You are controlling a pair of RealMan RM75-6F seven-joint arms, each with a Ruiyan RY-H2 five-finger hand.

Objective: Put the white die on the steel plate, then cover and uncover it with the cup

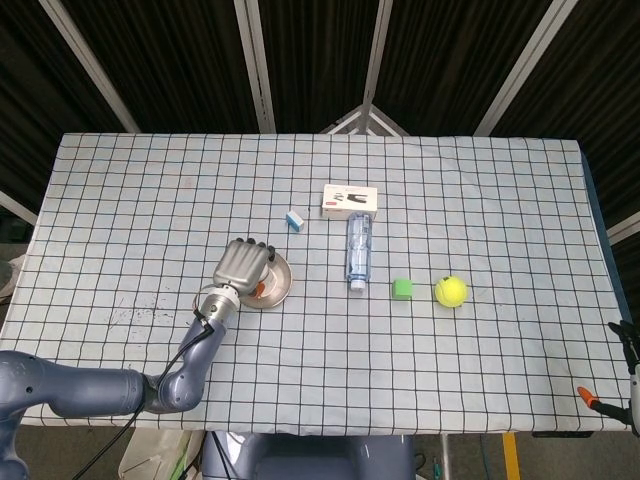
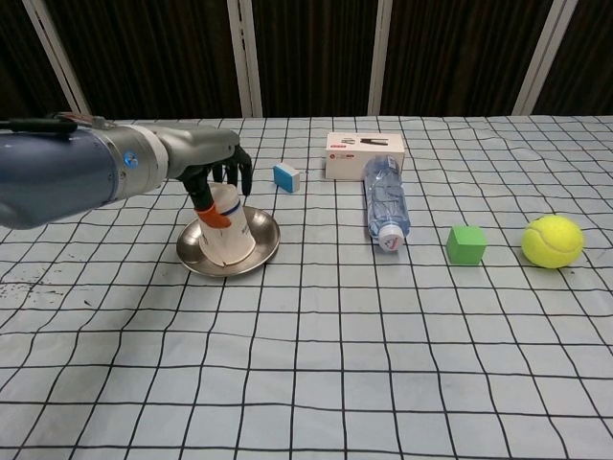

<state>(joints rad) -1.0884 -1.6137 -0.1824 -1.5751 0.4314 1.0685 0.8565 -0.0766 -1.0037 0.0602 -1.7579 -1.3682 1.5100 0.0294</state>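
— Where is my left hand (image 2: 218, 173) at this moment?

— I see it over the steel plate (image 2: 264, 238), at the left side of the table (image 2: 316, 364). Its fingers (image 2: 236, 169) are clamped around the white paper cup (image 2: 224, 233) from above. The cup stands mouth down on the plate, a little tilted.

— And the white die?

— I cannot see it in either view. The cup and my hand hide the middle of the plate, so I cannot tell where the die lies.

— What about my right hand?

— It is partly visible at the right edge of the head view.

— What else lies on the checked cloth?

— Far from the plate and a little right is a small blue and white eraser (image 2: 285, 176). Further right is a white box (image 2: 364, 155), and a clear water bottle (image 2: 385, 201) lies on its side just near to it, cap toward me. Right of the bottle stands a green cube (image 2: 466, 244), then a yellow tennis ball (image 2: 553, 241).
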